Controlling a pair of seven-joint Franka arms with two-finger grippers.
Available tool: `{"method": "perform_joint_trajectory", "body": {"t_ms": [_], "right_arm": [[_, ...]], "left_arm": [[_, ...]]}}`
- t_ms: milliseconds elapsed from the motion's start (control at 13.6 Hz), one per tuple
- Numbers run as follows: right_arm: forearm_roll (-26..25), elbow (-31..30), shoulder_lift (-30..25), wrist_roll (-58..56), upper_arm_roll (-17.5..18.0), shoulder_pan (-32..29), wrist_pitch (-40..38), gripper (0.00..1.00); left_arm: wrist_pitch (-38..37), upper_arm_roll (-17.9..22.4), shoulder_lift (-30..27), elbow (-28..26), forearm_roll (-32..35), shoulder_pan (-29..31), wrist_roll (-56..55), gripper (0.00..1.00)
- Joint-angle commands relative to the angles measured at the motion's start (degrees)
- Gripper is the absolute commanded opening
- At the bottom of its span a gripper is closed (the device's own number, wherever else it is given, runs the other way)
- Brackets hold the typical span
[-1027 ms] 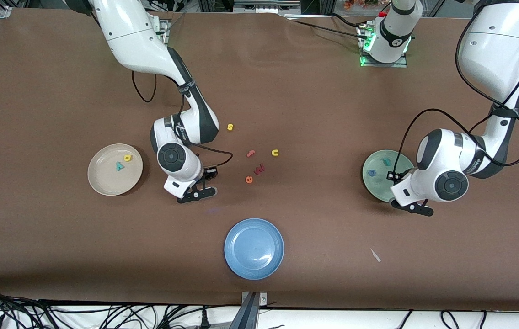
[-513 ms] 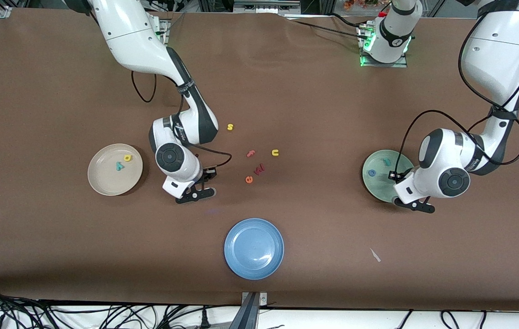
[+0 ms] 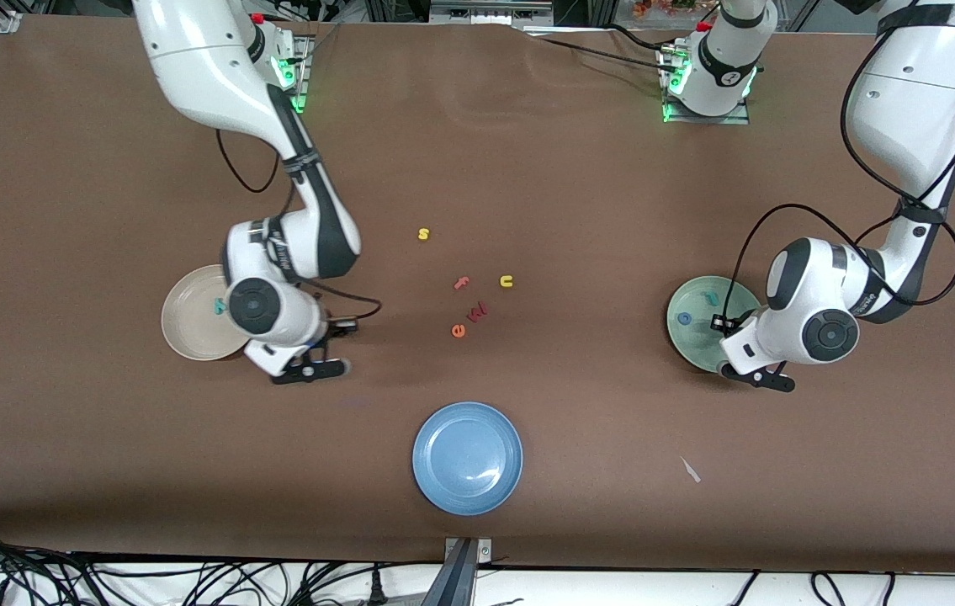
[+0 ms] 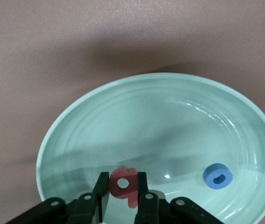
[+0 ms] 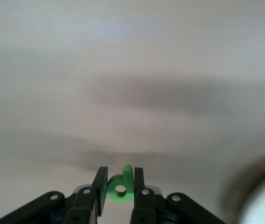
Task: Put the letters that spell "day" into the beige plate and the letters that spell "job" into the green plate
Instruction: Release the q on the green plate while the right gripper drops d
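Observation:
My left gripper (image 4: 122,179) is shut on the salmon-red b (image 4: 123,183) and hangs over the green plate (image 4: 76,140). In that plate lie the blue o (image 4: 217,175) and, in the front view, the teal j (image 3: 710,297). There the left gripper (image 3: 753,376) is over the green plate's (image 3: 687,341) right part. My right gripper (image 5: 120,179) is shut on the green d (image 5: 122,187). In the front view the right gripper (image 3: 309,368) is over bare table beside the beige plate (image 3: 187,328). The teal y (image 3: 220,306) lies in that plate. The right arm hides the yellow a.
A blue plate (image 3: 467,457) sits near the table's camera-side edge. Loose letters lie mid-table: yellow s (image 3: 423,234), pink f (image 3: 462,283), yellow u (image 3: 506,281), dark red w (image 3: 478,312), orange e (image 3: 458,331). A white scrap (image 3: 690,470) lies toward the left arm's end.
The right arm has swung toward the beige plate with the green d and now covers part of that plate and the yellow a. The left arm has hardly moved.

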Motion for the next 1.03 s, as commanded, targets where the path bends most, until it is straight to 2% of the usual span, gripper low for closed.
{"method": "perform_joint_trajectory", "body": {"t_ms": [0,73,367,513,587,660,733,953], "right_arm": [[0.31,-6.45,-5.46,-1.98,-3.17,0.10,-1.20,0.13],[0.39,-7.95,-6.08,-3.03,-4.58,0.10,-1.29,0.13],[0.39,-12.09,-7.23,-3.66,-9.41,0.10,-2.33,0.13],[0.39,-12.18,-7.14,-3.66,-11.96,0.02,-4.09,0.13],[0.39,-12.36,-6.88,-3.66,-12.84,0.02,-4.27,0.21],[0.57,-12.62,-6.88,-3.83,-13.37,-0.07,-4.27,0.75],[0.65,-12.54,-6.97,-3.75,-13.47,-0.07,-4.27,1.00],[0.74,-10.26,-7.23,-1.91,-13.29,0.54,-7.51,1.00]], "left_arm": [[0.67,-0.39,-0.04,-0.42,0.55,0.22,0.54,0.86],[0.59,-0.39,-0.38,-0.16,0.55,0.05,0.54,1.00],[-0.38,-1.79,-4.06,0.55,0.55,-0.22,0.28,1.00],[-4.14,-3.37,-7.75,1.68,0.55,-0.22,0.01,1.00],[-7.64,-3.90,-9.95,2.74,0.55,-0.22,0.36,1.00],[-10.29,-5.30,-11.71,4.57,0.55,-0.22,0.27,1.00],[-12.92,-5.92,-12.60,7.12,0.46,-0.13,0.27,1.00],[-23.02,-8.73,-14.01,17.91,0.55,-0.22,0.19,1.00]]}}
